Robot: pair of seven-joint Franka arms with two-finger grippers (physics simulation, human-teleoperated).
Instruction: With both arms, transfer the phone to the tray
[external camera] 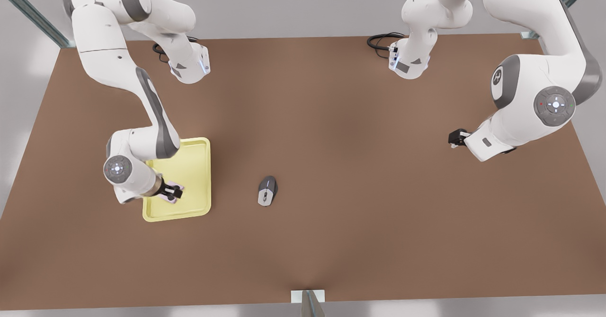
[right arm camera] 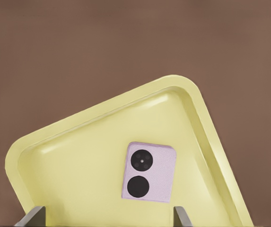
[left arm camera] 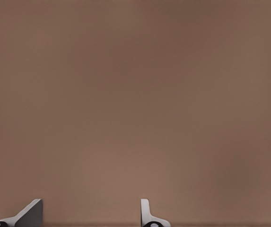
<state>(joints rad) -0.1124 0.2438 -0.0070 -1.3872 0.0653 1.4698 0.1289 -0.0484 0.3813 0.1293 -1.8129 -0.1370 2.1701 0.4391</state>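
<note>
**Right gripper open over the phone in the tray**

Front view: the right gripper (external camera: 173,193) hangs over the tray (external camera: 196,158) at the front view's left, directly above the phone (external camera: 176,185), whose pale pink edge peeks out beneath the black fingers. The tray sits well inside the table (external camera: 331,118), with bare brown surface on every side. A grey-and-black mouse (external camera: 267,190) lies just off the tray toward the front view's right. The left gripper (external camera: 455,138) waits far across the table near its right edge, well apart from everything.

Left wrist view: the left gripper's fingertips (left arm camera: 31,213) stand spread, nothing between them, above bare table.

Right wrist view: the phone (right arm camera: 149,172) lies flat on the tray floor (right arm camera: 78,175), circles up, clear of the raised rim on all sides. The right gripper's fingertips (right arm camera: 31,216) stand wide apart, either side of the phone and not touching it.
</note>
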